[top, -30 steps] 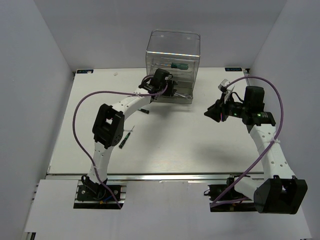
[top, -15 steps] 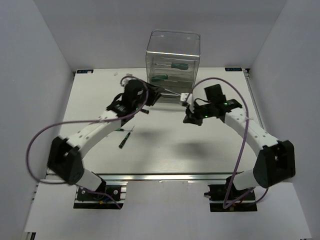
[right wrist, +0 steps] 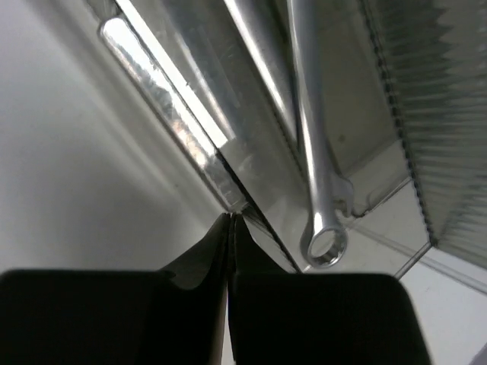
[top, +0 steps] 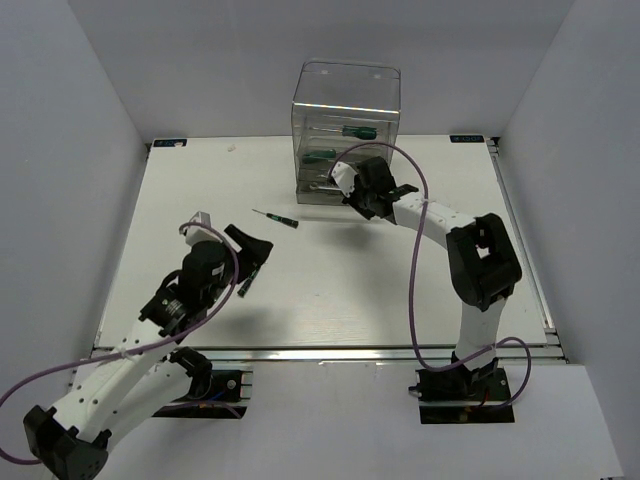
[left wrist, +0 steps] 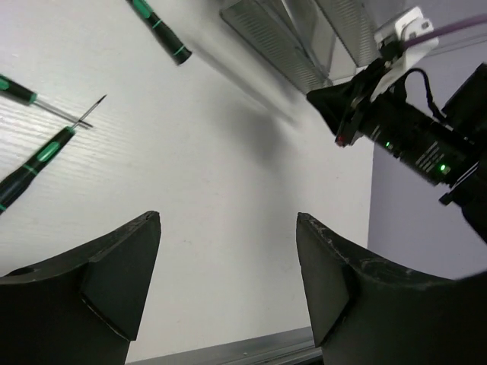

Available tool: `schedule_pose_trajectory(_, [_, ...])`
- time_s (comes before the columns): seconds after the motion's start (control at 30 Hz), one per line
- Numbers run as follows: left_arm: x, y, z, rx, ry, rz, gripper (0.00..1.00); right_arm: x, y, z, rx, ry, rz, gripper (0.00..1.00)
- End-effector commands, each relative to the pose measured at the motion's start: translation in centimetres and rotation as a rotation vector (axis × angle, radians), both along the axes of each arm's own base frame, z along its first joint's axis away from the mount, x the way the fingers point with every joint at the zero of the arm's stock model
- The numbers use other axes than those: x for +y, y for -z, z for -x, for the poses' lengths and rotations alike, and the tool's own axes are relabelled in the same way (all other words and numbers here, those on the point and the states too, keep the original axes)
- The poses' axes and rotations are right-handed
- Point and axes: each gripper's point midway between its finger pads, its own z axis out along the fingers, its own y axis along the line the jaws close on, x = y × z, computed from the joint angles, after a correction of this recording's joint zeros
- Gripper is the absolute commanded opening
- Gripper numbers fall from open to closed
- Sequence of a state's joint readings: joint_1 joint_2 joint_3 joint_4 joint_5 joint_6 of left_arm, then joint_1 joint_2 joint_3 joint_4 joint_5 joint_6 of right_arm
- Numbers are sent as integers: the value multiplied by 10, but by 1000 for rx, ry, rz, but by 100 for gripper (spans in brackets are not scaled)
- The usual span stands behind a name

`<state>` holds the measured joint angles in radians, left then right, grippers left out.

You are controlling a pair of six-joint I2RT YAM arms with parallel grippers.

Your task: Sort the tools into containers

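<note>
The transparent box of drawers [top: 345, 100] stands at the table's far middle. Green-handled screwdrivers lie in its upper drawer [top: 356, 131] and middle drawer [top: 320, 156]. A silver wrench [right wrist: 313, 152] lies in the bottom drawer [right wrist: 167, 125]. My right gripper [top: 352, 195] is shut, its tips [right wrist: 231, 219] against that drawer's front lip. My left gripper [top: 255, 250] is open and empty above the table, near the left. Loose screwdrivers lie on the table: one [top: 275, 217] ahead of the box, another [top: 247, 281] by my left gripper. The left wrist view shows three [left wrist: 161, 32], [left wrist: 38, 103], [left wrist: 34, 163].
The left wrist view shows the bottom drawer's front [left wrist: 278, 49] and my right gripper [left wrist: 396, 129] beyond bare white table [left wrist: 228, 167]. White walls close the table on three sides. A metal rail [top: 320, 352] runs along the near edge.
My left arm has pulled back from the box to the near left, gripper open. My right arm has swung left to the box and set its shut tips against the bottom drawer.
</note>
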<state>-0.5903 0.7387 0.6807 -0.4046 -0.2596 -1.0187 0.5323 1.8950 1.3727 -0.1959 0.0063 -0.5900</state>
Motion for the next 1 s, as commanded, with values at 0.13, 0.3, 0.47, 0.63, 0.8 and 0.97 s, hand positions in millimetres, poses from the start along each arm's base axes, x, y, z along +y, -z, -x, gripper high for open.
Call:
schedule_pose_trajectory(0.13, [12, 27, 11, 18, -27, 4, 82, -4, -51, -79, -341, 214, -16, 0])
schedule_pose_trajectory(0.3, [3, 35, 4, 39, -6, -16, 82, 21, -55, -78, -311, 126, -113, 0])
schedule_pose_trajectory(0.47, [-10, 37, -2, 42, 37, -8, 82, 57, -55, -81, -225, -2, -183, 0])
schedule_pose_trajectory(0.63, [-14, 40, -2, 50, 52, 0, 82, 78, -44, -82, -159, -59, -224, 0])
schedule_pose_trajectory(0.8, [-14, 36, -4, 26, 48, 14, 82, 61, -41, -127, -293, 117, -148, 0])
schedule_pose_trajectory(0.97, [-20, 40, -10, 28, 57, 20, 81, 47, -36, -138, -342, 132, -65, 0])
